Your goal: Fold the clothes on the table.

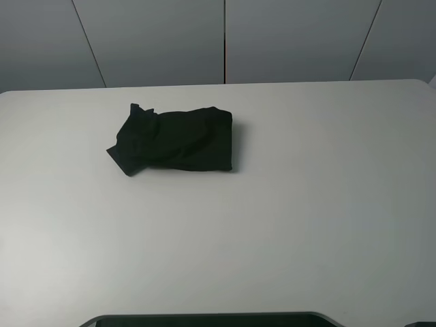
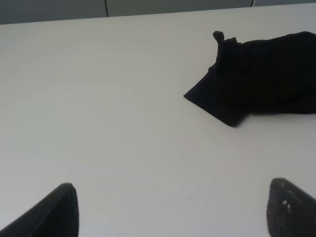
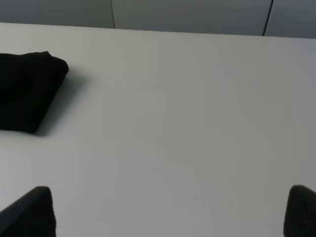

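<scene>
The clothes (image 1: pixel 178 140) are a black T-shirt lying in a compact folded bundle on the white table (image 1: pixel 306 204), left of centre and toward the far side; no print shows. A sleeve corner sticks out at its left end. In the left wrist view the clothes (image 2: pixel 261 79) lie well ahead of my left gripper (image 2: pixel 173 212), which is open with only bare table between its fingertips. In the right wrist view one end of the clothes (image 3: pixel 27 91) shows, far from my right gripper (image 3: pixel 170 215), also open and holding nothing. Neither gripper shows in the exterior high view.
Grey wall panels (image 1: pixel 225 37) stand behind the table's far edge. A dark robot base edge (image 1: pixel 211 319) runs along the near edge of the table.
</scene>
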